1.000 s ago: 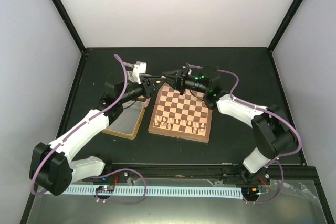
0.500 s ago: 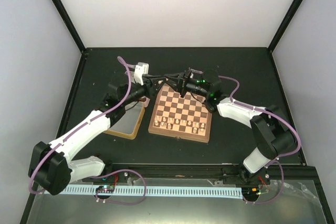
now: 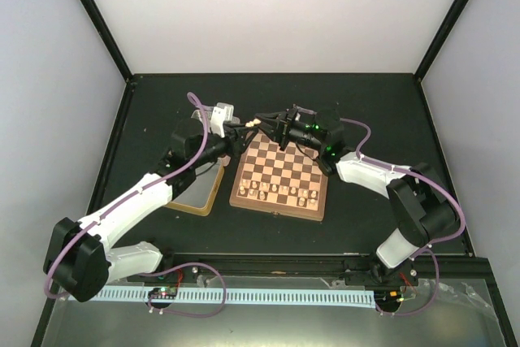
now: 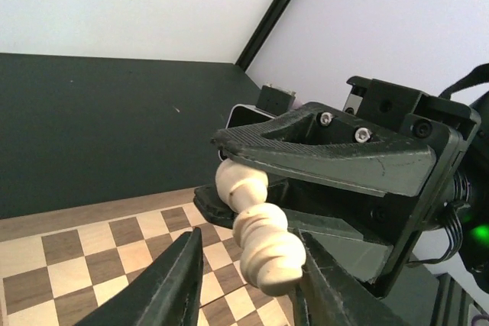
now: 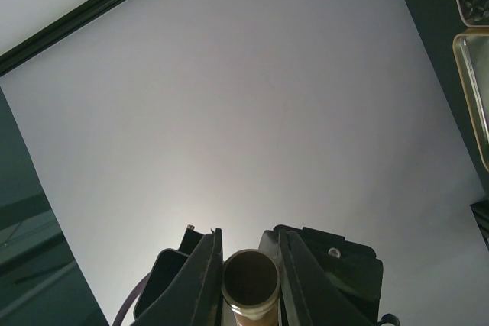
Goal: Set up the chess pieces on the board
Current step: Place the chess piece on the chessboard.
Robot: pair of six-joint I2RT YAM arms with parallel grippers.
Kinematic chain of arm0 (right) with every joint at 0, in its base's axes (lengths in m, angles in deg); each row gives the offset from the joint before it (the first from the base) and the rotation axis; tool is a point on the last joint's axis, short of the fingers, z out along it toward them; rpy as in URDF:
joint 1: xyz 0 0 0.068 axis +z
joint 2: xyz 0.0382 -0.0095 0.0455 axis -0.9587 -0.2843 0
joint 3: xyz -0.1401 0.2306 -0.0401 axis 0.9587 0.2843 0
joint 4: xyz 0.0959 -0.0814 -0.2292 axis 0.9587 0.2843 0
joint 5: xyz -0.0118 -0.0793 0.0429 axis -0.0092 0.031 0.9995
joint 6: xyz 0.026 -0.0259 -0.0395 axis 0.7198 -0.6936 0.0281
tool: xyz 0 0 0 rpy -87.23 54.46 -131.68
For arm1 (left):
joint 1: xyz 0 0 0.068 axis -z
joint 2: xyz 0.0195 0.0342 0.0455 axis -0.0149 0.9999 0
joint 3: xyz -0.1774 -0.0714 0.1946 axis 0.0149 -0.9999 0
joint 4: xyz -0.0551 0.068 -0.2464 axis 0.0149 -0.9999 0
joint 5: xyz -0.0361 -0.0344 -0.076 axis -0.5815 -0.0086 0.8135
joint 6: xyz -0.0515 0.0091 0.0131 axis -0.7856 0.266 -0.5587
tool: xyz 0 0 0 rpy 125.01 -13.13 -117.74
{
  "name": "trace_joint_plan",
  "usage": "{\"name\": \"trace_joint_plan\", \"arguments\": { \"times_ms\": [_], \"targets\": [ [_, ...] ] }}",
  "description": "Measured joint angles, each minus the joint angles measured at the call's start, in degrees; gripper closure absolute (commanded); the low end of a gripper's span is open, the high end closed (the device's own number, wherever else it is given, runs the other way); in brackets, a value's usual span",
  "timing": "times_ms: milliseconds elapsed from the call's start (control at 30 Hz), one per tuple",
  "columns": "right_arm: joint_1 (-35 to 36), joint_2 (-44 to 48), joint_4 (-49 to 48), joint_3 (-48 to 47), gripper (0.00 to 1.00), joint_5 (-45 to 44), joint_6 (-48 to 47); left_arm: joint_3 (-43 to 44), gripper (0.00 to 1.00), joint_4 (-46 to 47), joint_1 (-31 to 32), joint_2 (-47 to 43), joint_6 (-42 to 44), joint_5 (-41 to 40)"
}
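pale cream turned wooden chess piece (image 4: pixel 260 234) hangs in the air over the far left corner of the flat square wooden chessboard with tan and dark brown squares (image 3: pixel 286 164), between both claws. right gripper (image 4: pixel 220 169) pinches one end, fingers pressed onto it. in the right wrist view a round end with a dark centre and pale rim sits clamped between its two fingers. left gripper (image 4: pixel 248 261) flanks the other end, jaws part way in: one finger touches the piece, and a sliver of board shows between the piece and the other finger, so no firm pinch there. small chessmen (image 3: pixel 280 193) stand along the near rows of the board, too small to tell types. gold-sided silver metal tin tray (image 3: pixel 197 191) lies on the black table (image 3: pixel 374 103) just left of the board, partly covered by the left arm. the right wrist view cuts off two tins at its right edge, one with an embossed pattern. green light (image 4: pixel 480 233) glows on the right gripper body. in the top view the held piece is barely a pale speck between the dark fingers.
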Motion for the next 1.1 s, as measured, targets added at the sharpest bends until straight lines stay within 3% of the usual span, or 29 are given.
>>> {"name": "trace_joint_plan", "arguments": {
  "times_ms": [333,433,567,800,1033,1100],
  "targets": [
    [0.0,0.0,0.76,0.0,0.99,0.68,-0.55,0.0,0.56,0.0,0.0,-0.02,0.42,-1.36],
    [0.0,0.0,0.87,0.0,0.99,0.72,-0.66,0.0,0.57,0.0,0.0,-0.04,0.68,-1.64],
    [0.0,0.0,0.98,0.0,0.99,0.72,-0.7,0.0,0.66,-0.02,0.0,-0.09,0.83,-1.81],
    [0.0,0.0,1.18,0.7,0.99,1.11,-1.14,0.0,0.61,0.02,0.04,-0.09,1.05,-2.21],
    [0.0,0.0,1.88,0.96,0.97,1.14,-1.68,0.02,0.91,0.11,0.2,-0.09,1.36,-2.49],
    [0.0,0.0,2.01,0.96,0.86,1.09,-1.86,0.02,0.92,-0.04,0.2,-0.09,1.62,-2.67]
  ]
}}
